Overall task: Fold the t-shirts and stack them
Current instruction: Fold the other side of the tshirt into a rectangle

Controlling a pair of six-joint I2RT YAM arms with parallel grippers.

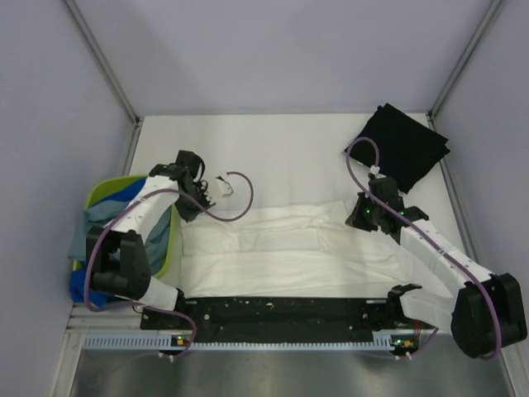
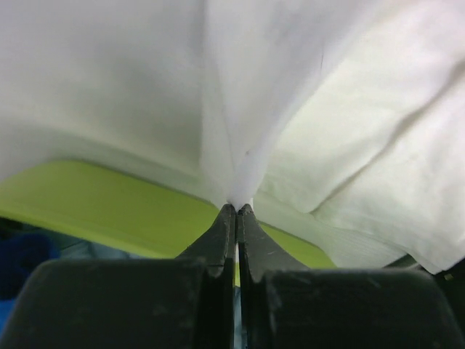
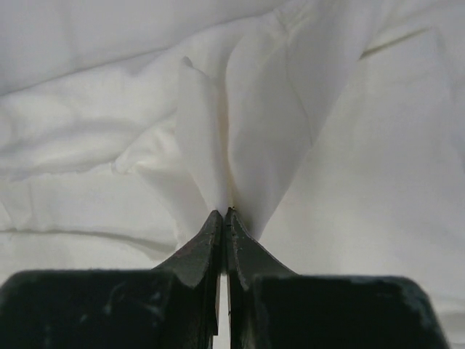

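Observation:
A large white t-shirt lies spread across the middle of the table; no print shows on it. My left gripper is shut on a pinch of its left edge, seen in the left wrist view, with the white cloth hanging taut from the jaws. My right gripper is shut on a pinch of its right side, seen in the right wrist view with white cloth fanning up. A folded black t-shirt lies at the back right. Grey-blue and bright blue shirts sit in the basket.
The lime-green basket stands at the left table edge, right beside my left gripper; its rim shows under the lifted cloth. A purple cable loops near a small white tag. A black rail runs along the near edge.

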